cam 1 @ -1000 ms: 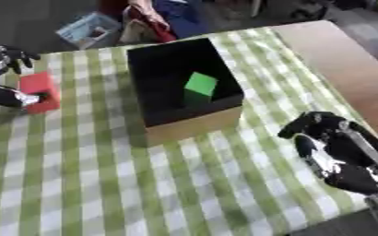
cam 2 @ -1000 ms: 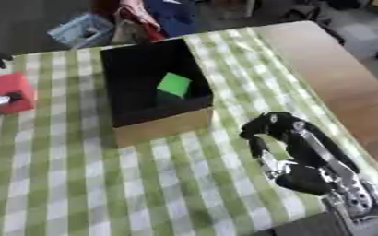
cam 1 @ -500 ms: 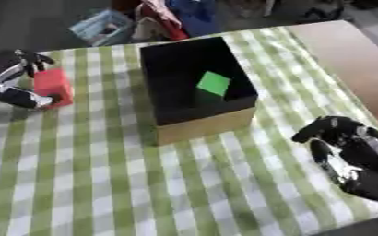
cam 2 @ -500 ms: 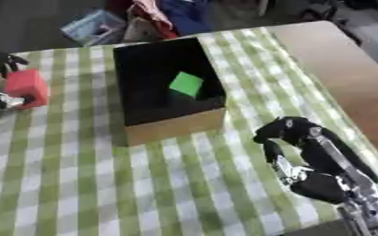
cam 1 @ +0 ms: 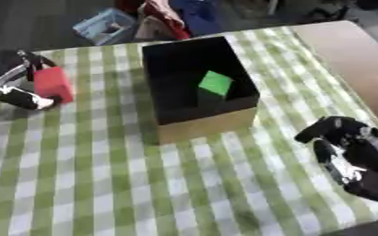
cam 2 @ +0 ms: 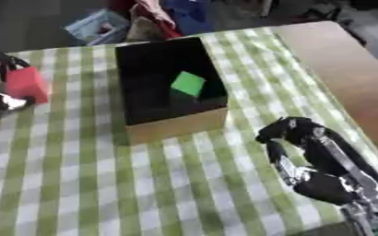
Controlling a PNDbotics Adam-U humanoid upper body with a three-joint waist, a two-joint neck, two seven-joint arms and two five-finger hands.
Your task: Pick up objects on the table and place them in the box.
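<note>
Red block (cam 1: 52,83) sits pinched in the left hand (cam 1: 19,85), out at the table's left edge: fingers (cam 1: 32,59) curl over its far top edge and the thumb (cam 1: 27,98) presses in at its near lower corner. Block and hand sit low over the green-and-white checked cloth (cam 1: 103,175); whether the block touches the cloth cannot be told.

To the right of that hand, well apart from it, stands the box (cam 1: 198,87), black inside with a tan cardboard front wall (cam 1: 208,126). Its top is open, and inside lies one thing only that can be made out: a green block (cam 1: 215,83), flat on a face, resting toward the right side of the black floor.

Over on the other side, the right hand (cam 2: 305,156) hangs near the box's front right corner, clear of it, above the cloth. Its fingers are curled inward, with nothing in them. Further right of that hand the cloth ends and bare brown tabletop (cam 1: 366,55) shows.

Beyond the box, past the far table edge, a blue basket (cam 1: 103,26) and some red and blue fabric (cam 1: 176,14) lie on the floor.
</note>
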